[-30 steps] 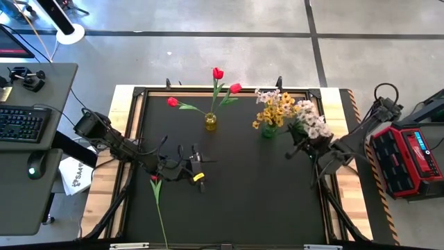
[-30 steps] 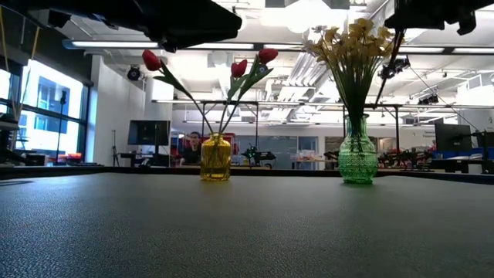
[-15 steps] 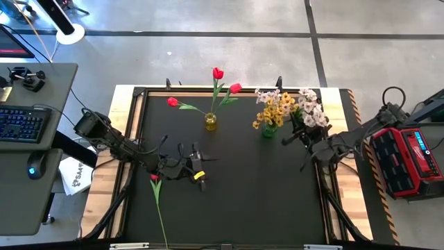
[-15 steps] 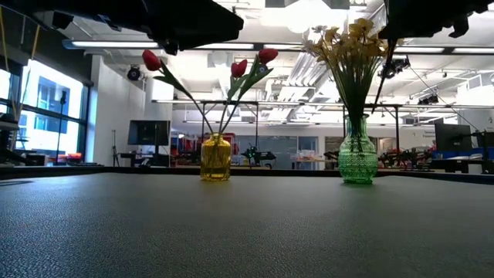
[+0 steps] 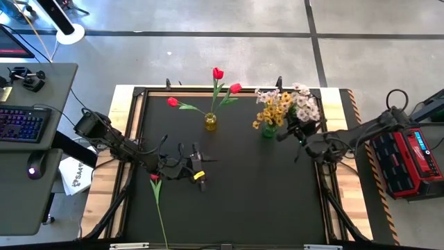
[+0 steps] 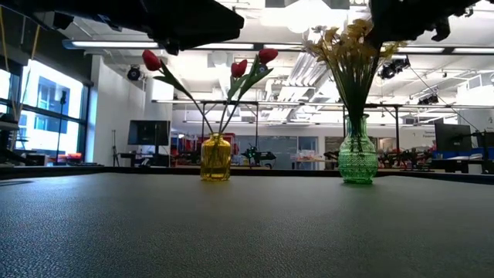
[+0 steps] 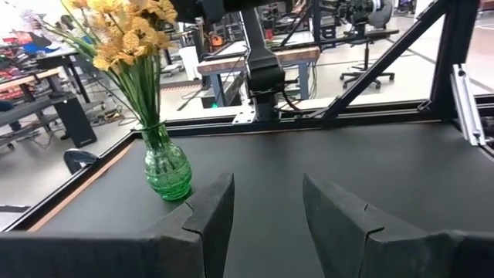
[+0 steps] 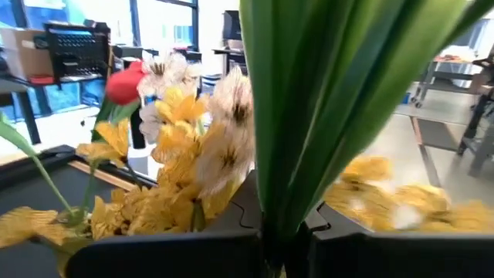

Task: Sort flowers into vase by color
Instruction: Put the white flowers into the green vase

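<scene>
A yellow vase (image 5: 210,123) at the far middle holds three red tulips (image 5: 218,73). To its right, a green vase (image 5: 268,130) holds yellow blossom sprays (image 5: 272,111). My right gripper (image 5: 286,135) is just right of the green vase, shut on white blossom sprays (image 5: 305,105). In the right wrist view their green stems (image 8: 309,116) rise between the fingers. One red tulip (image 5: 154,179) lies flat on the table near the left edge. My left gripper (image 5: 202,172) hovers at centre left, open with nothing between its fingers (image 7: 266,208). My right gripper pinches the green stems of the white sprays (image 8: 282,220) between its two fingers, which come in level from the table's right side. The stems stand roughly upright across the fingers, with the white blossoms (image 5: 305,105) above the gripper. The stems' lower ends do not show.
The black table top (image 5: 243,201) is framed by a dark rail and wooden edges (image 5: 347,187). A desk with a keyboard (image 5: 21,121) stands off the left side. A red case (image 5: 409,156) sits off the right side.
My right gripper, still shut on the white sprays, has swung toward the table's left and far edge, closer to the green vase. The blossoms now stand beside the yellow sprays.
</scene>
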Controlling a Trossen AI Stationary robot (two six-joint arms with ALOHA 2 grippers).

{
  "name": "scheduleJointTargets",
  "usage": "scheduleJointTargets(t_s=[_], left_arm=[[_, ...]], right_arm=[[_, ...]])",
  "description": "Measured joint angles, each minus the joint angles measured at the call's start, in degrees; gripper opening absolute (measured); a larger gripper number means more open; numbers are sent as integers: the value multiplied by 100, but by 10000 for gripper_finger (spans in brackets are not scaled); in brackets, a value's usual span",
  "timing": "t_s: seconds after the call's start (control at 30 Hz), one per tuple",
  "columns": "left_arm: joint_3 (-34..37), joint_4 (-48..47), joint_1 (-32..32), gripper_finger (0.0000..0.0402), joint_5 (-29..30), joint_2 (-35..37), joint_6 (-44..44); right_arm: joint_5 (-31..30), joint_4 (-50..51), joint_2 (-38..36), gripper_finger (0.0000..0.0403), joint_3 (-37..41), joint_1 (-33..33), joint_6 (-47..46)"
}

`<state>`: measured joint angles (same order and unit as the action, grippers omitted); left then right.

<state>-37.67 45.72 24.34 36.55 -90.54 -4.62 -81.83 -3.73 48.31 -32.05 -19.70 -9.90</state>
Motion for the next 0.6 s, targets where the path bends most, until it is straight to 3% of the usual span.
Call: scheduleJointTargets(t_s=[0.23,0.6], left_arm=[[0,-3,0,144,-157,0,7],[0,-3,0,144,-161,1,9]], right_arm=[[366,-4,361,0,4,251,-190],[1664,194,381,0,7,785,-561]])
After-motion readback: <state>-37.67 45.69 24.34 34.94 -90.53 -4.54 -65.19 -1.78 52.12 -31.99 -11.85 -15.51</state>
